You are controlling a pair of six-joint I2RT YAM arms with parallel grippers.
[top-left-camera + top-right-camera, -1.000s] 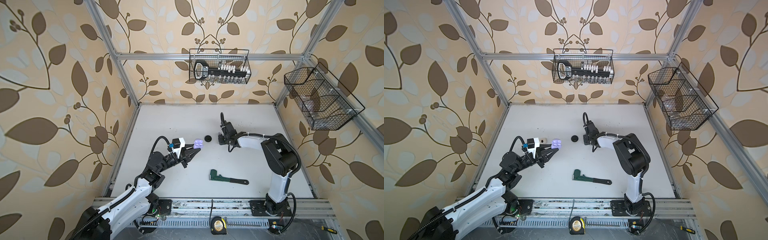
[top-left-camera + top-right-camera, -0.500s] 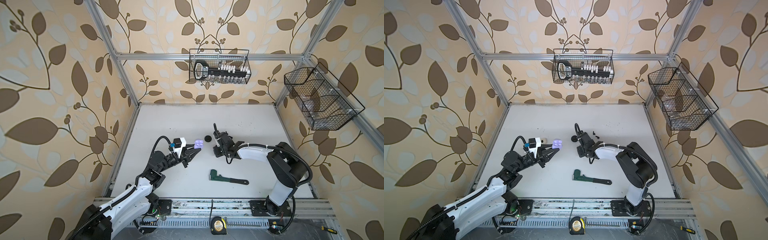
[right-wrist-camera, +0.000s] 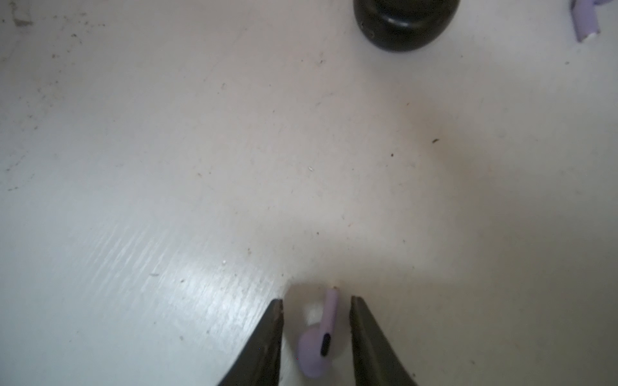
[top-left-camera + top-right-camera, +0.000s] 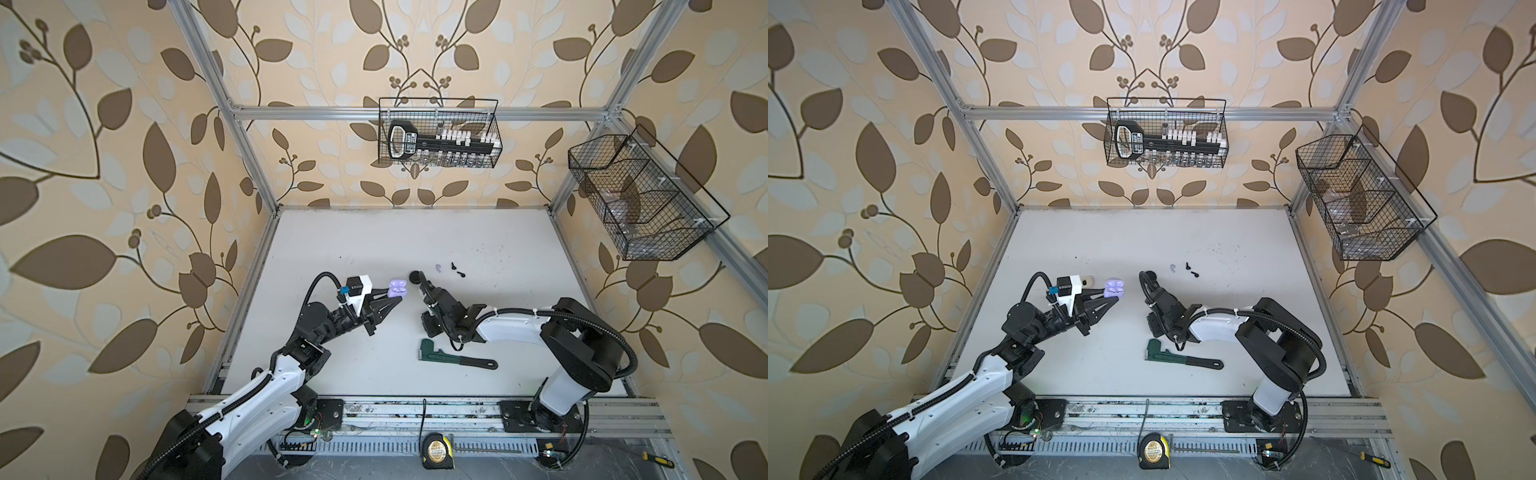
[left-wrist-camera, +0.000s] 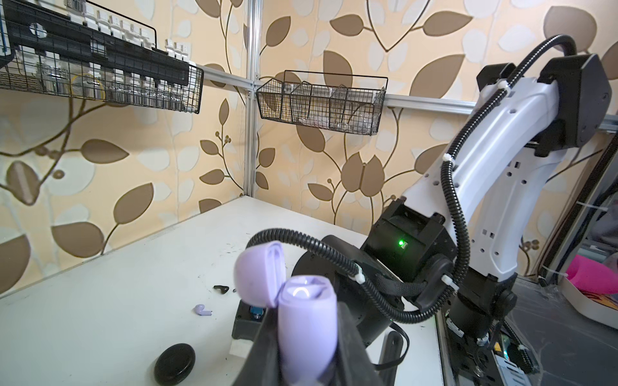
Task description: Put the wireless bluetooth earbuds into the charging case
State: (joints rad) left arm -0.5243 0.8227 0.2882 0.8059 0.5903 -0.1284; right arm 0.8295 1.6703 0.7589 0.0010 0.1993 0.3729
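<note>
My left tool (image 4: 388,300) is clamped tight on the pale lavender plastic charging case (image 5: 306,320). The lid is flipped open and the case is held off the white surface (image 4: 374,241) near its centre. My right tool (image 3: 316,307) stands part open, tips down at the surface, gripping nothing. One small lavender stemmed earbud (image 3: 317,347) lies loose btwn the tips, with a gap on both sides and the stem nearer one tip. In both top views that tool hides under its own wrist, approx 5 o'clock of the case.

Out at 2 o'clock of the case:
- round black puck-shaped case (image 4: 414,276), near
- second lavender earbud (image 4: 437,268), further out
- two black stemmed earbuds (image 4: 453,264), beyond that

A green pipe wrench (image 4: 432,353) lies at 6 o'clock of the right tool.

Risks, as I judge them:
- The bud is tiny and rounded and sits off-centre, so closing could push it sideways or squirt it out.
- Tips too low would scrape the surface; too high would pinch only the stem and let the bud swing.
- A twisted grip means the bud won't seat in its socket.
- The right arm's cable runs close behind the open lid, so a careless approach could knock the lid shut or shift the case in my grip.
</note>
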